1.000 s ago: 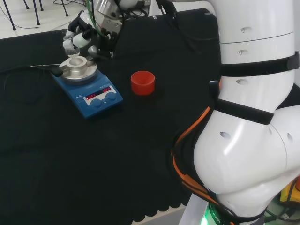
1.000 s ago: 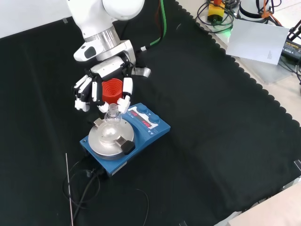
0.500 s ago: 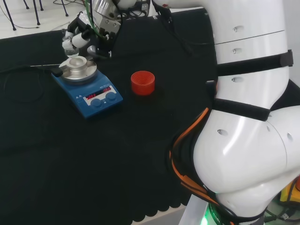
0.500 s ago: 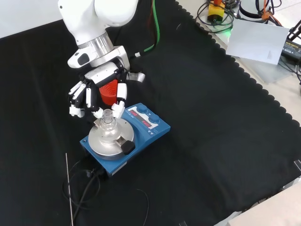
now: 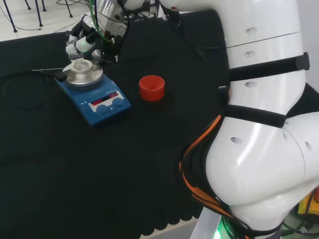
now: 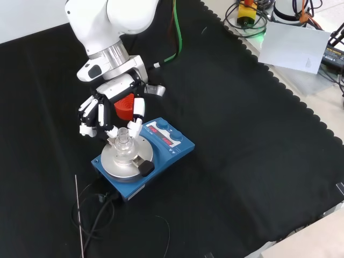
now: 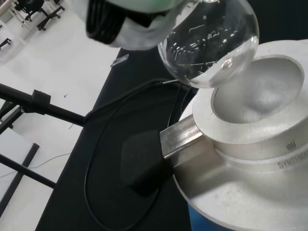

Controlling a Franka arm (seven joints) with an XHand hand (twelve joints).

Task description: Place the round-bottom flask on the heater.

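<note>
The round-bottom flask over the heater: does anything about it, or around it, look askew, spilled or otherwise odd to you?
Nothing stands out. The round-bottom flask is intact and held by the hand just above the heater's metal bowl, not yet seated. No spill shows on the black cloth.

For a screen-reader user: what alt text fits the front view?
A black and white robot hand holds a clear glass round-bottom flask by its neck over the silver bowl of a blue heater on black cloth. A red ribbed ring sits behind the hand.
</note>
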